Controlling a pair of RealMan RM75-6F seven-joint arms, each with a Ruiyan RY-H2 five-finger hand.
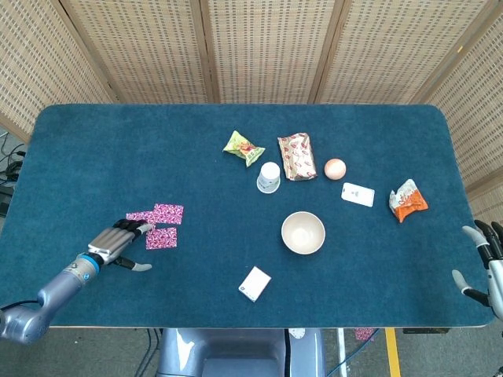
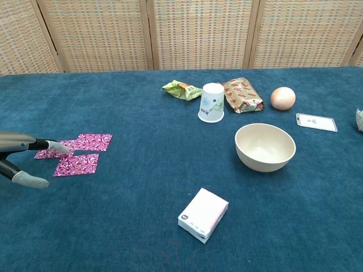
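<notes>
Magenta patterned sheets (image 1: 159, 225) lie in a small cluster on the blue bench (image 1: 118, 149), at about eight o'clock from the bench's middle in the head view. One sheet sits toward twelve o'clock, one toward six, and a narrower one toward nine. The left hand (image 1: 118, 242) reaches in from seven o'clock, its fingers (image 2: 55, 147) stretched flat and spread with nothing held; the fingertips lie over the narrow sheet at the cluster's nine o'clock edge, though whether they press on it cannot be told. The thumb stands apart toward six o'clock, above bare bench.

The right hand (image 1: 486, 255) shows only at the four o'clock edge of the head view, reaching in over the bench rim, fingers apart and holding nothing.

Near the middle stands a cream bowl (image 1: 303, 232), upright. At seven o'clock from it lies a small white box (image 1: 255, 283). At eleven o'clock from the bowl a white paper cup (image 1: 269, 177) stands upside down, with a green snack bag (image 1: 244, 148) at its eleven o'clock and a brown patterned packet (image 1: 296, 155) at its one o'clock. A peach-coloured ball (image 1: 335, 168) lies just beside that packet at three o'clock, a white card (image 1: 357, 194) near it toward five, and an orange-and-white wrapper (image 1: 407, 201) farther toward three o'clock.
</notes>
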